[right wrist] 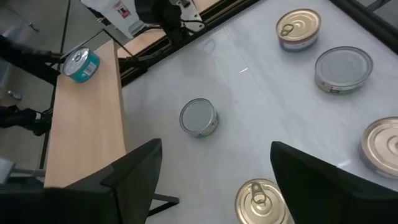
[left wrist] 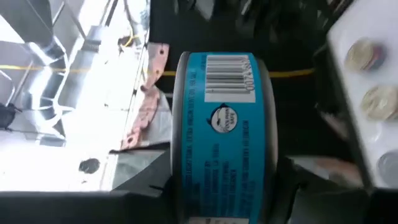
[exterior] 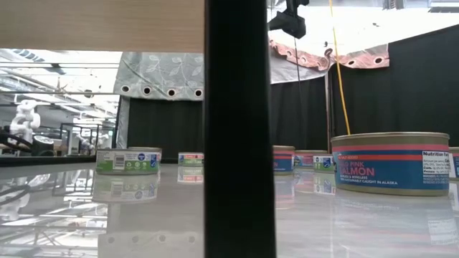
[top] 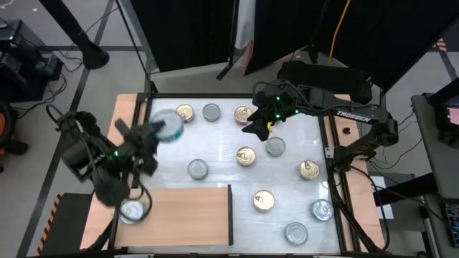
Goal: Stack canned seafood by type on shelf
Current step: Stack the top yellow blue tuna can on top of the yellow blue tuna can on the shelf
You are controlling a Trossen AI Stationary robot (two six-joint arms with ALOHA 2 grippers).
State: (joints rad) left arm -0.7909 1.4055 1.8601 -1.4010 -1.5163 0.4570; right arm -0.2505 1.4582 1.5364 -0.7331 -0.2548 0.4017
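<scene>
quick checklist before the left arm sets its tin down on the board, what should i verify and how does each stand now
1. Grip: the left gripper is shut on a round flat metal tin with a teal label, seen clamped between its fingers in the left wrist view: ok.
2. Tin over the light-brown wooden board: it hangs above the white tabletop, not the board: not ok.
3. Landing spot: one silver-lidded teal tin already sits at the board's left end, bare wood beside it: ok.
4. Same type as that tin: both labels look teal, but the print is unreadable: cannot tell.
5. The right gripper is open over the table's far side, away from the board: ok.
</scene>
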